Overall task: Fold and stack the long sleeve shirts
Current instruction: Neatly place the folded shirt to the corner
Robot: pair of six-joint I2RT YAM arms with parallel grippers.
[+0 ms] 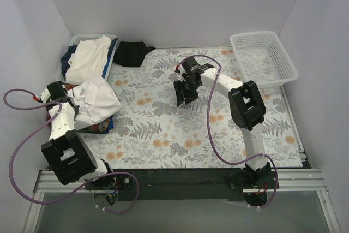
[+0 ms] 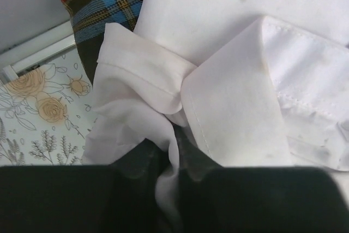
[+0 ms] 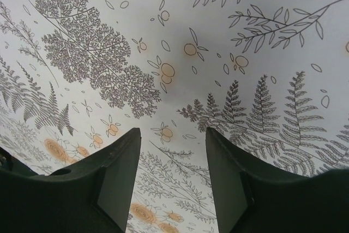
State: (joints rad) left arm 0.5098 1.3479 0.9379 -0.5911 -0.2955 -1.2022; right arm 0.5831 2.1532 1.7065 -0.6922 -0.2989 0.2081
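My left gripper (image 2: 172, 163) is closed to a narrow gap, and a bunched fold of the large plain white collared shirt of thin fabric (image 2: 229, 107) is pinched between my two dark fingers (image 2: 136, 170). In my left wrist view the cloth rises out of the gap and spreads into a stitched cuff or collar piece (I cannot tell which), lying rumpled rather than flat. From the top camera, this white shirt lies loosely folded on top of a stack at the left edge of the table, right beside my left wrist.

The red, orange and blue plaid shirt (image 1: 103, 126) lies underneath the white one. Only a strip of it shows at the stack's near edge from above, and a corner of it shows at the top left of my left wrist view.

My right gripper (image 3: 173, 151) hangs over the middle of the white tablecloth printed with grey ferns and orange flowers (image 1: 163, 129), well apart from both shirts. Its jaws stand wide apart with nothing between them, and only the print shows through the gap.

At the far left corner a shallow pale basket (image 1: 112, 37) holds other folded cloth, white on top. Just beside it lies a small crumpled black garment (image 1: 132, 53). A white plastic mesh basket (image 1: 284, 64) sits at the far right corner.
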